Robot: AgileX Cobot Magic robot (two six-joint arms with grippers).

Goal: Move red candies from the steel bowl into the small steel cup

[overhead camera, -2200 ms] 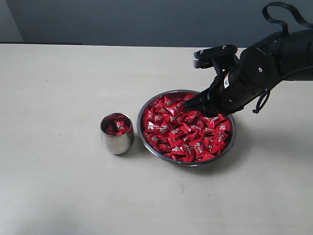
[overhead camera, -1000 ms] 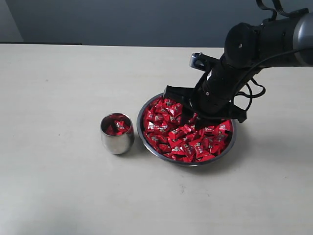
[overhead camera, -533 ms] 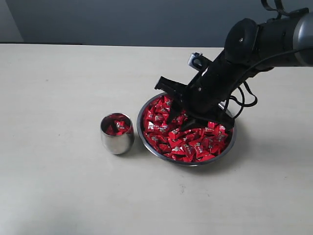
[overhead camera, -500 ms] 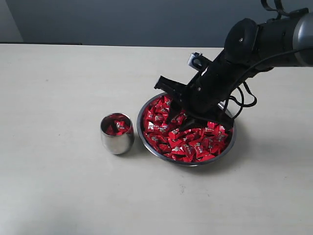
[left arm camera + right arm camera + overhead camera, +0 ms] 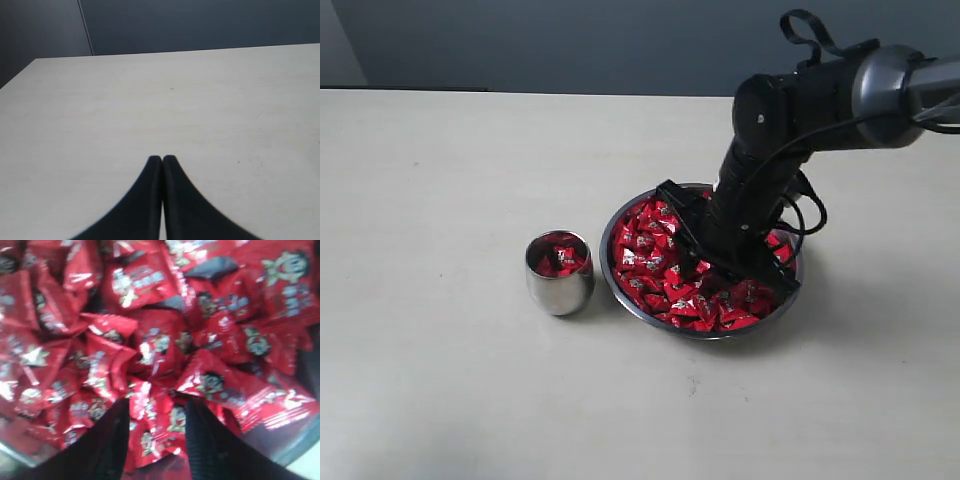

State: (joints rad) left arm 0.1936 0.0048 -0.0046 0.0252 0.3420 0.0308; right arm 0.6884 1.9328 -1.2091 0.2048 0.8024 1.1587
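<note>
On the counter (image 5: 440, 380) I am holding my right claw (image 5: 156, 405) spread above the red candies (image 5: 650, 255) in the steel bowl (image 5: 606, 262), needing next to pinch some for the small steel cup (image 5: 558, 285) beside it.

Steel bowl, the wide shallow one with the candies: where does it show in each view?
Exterior: the wide shallow stainless steel bowl sits right of centre, beside the small steel cup.
Left wrist: not in it.
Right wrist: mostly buried; a grey strip, apparently its wall, shows past the shiny red wrapped candies.
Shared landmark: that candy pile, in the exterior and right wrist views.
</note>
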